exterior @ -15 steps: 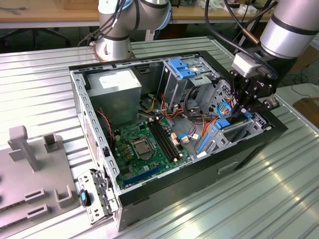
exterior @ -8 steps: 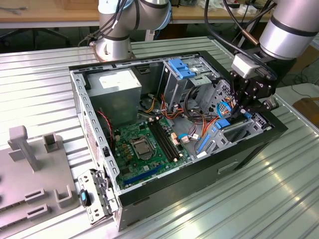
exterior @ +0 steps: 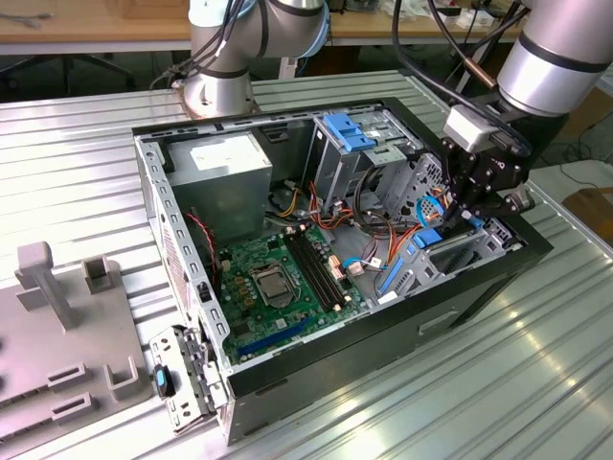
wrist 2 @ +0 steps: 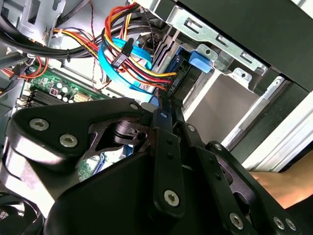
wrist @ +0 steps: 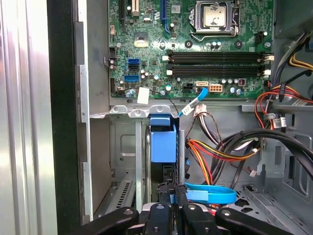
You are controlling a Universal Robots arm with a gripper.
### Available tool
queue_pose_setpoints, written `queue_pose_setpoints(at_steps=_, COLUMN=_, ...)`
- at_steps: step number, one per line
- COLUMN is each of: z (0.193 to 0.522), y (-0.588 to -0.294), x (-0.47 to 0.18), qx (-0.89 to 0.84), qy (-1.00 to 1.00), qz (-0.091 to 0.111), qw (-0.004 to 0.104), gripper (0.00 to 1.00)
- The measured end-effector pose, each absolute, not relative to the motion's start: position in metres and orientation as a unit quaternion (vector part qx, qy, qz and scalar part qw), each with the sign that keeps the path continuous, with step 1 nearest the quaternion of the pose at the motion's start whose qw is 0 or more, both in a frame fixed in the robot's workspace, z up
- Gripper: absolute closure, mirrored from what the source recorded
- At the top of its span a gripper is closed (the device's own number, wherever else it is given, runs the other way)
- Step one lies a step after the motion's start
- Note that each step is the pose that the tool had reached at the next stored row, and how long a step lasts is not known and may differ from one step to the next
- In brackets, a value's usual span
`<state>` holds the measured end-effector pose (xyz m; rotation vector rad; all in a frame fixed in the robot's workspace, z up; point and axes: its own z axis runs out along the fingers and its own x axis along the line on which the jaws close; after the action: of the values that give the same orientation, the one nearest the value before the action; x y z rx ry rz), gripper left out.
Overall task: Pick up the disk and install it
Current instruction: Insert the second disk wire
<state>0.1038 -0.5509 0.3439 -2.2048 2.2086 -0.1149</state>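
The disk (wrist: 163, 144) stands on edge in the drive bay at the case's front corner, its blue bracket facing the first wrist view and its dark body running down toward the fingers. My gripper (wrist: 170, 193) sits right over it, fingers close together and shut on the dark edge. In the second wrist view the gripper (wrist 2: 165, 110) points into the bay beside the disk's blue bracket (wrist 2: 201, 58). In the exterior view the gripper (exterior: 458, 218) reaches into the open computer case (exterior: 153, 182) on the exterior view's right, just above the disk (exterior: 428, 237).
A bundle of coloured cables (wrist: 215, 147) and a blue flat cable (wrist: 210, 192) lie close to the gripper. The motherboard (exterior: 273, 278), grey power supply (exterior: 225, 163) and silver cage with blue latch (exterior: 350, 134) fill the case. A grey fixture (exterior: 57, 316) and a hand (wrist 2: 283, 188) are nearby.
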Motion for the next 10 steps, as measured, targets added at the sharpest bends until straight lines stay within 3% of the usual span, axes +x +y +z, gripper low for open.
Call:
queue_pose_setpoints(at_steps=6, z=0.3431, y=-0.5509, x=0.1038, qx=-0.706, qy=0.707, qz=-0.036, qw=0.010, gripper=0.83)
queue_pose_setpoints(at_steps=7, z=0.3436, y=-0.5509, x=0.1039, qx=-0.706, qy=0.707, qz=-0.037, qw=0.010, gripper=0.76)
queue_pose_setpoints(at_steps=10, z=0.3466, y=-0.5509, x=0.1039, qx=-0.706, qy=0.707, qz=-0.037, qw=0.010, gripper=0.76)
